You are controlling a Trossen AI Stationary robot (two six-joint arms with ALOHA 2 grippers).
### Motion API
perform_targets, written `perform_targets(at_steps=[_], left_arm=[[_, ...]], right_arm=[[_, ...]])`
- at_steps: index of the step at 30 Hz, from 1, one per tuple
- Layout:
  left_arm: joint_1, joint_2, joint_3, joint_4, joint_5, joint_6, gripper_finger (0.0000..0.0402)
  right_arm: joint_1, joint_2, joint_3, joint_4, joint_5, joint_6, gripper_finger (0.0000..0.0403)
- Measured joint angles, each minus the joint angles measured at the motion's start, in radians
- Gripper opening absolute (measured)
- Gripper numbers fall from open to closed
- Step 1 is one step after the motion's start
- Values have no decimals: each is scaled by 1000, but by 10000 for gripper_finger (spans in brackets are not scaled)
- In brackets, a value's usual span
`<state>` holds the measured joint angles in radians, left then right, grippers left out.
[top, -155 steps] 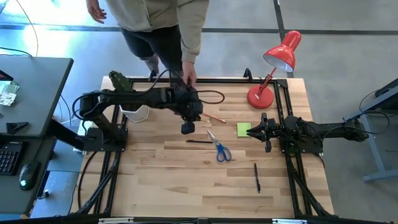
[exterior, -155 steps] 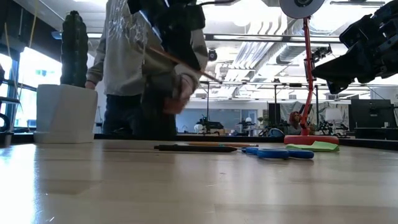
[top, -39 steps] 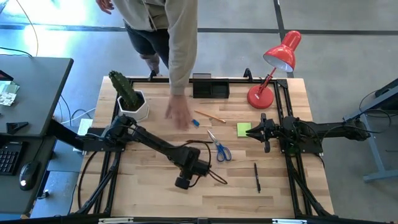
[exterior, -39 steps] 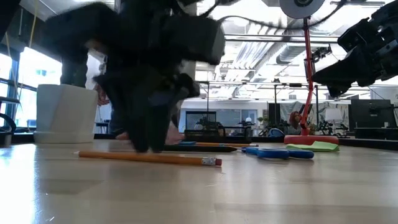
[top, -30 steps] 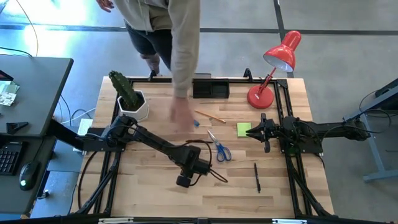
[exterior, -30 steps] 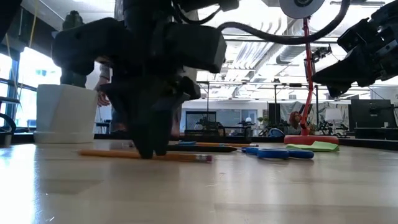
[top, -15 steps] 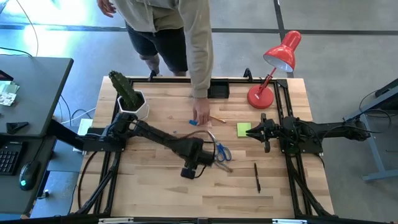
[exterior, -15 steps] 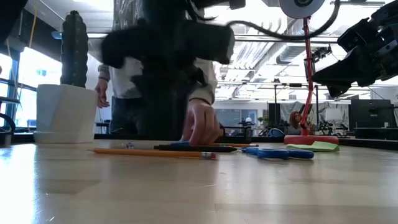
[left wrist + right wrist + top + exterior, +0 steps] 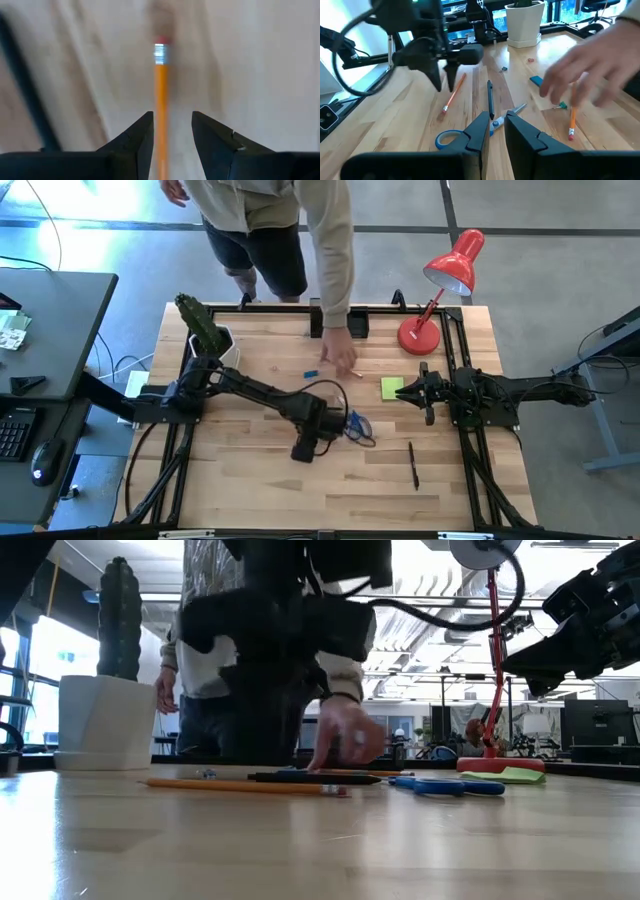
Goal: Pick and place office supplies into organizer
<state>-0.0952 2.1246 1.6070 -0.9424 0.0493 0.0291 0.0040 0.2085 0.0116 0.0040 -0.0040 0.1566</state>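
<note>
The left gripper (image 9: 331, 423) has come down and toward the front from over the counter's (image 9: 250, 480) back middle, left of the blue-handled scissors (image 9: 357, 427), its fingers (image 9: 137, 140) apart astride a pencil (image 9: 160, 115) lying on the wood. The person's hand (image 9: 338, 350) has reached in from the back edge and now hovers over the second pencil (image 9: 572, 116), beside the organizer (image 9: 357, 326). The right gripper (image 9: 420, 392) stays near the sticky-note pad (image 9: 391, 387), fingers slightly apart.
</note>
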Motion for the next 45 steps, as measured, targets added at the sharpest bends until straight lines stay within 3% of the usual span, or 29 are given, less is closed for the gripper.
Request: perform_targets(at_steps=[15,21,32,45], left_arm=[[-29,54,1,34,-41,-9,124],[-29,54,51,-33,-35,1,124],[76,54,90,-37,-84,21,124],[155,54,90,-32,-52,96,124]], right_arm=[[0,0,0,0,0,0,53],[0,0,0,0,0,0,53],[0,0,0,0,0,0,53],[0,0,0,0,0,0,53]])
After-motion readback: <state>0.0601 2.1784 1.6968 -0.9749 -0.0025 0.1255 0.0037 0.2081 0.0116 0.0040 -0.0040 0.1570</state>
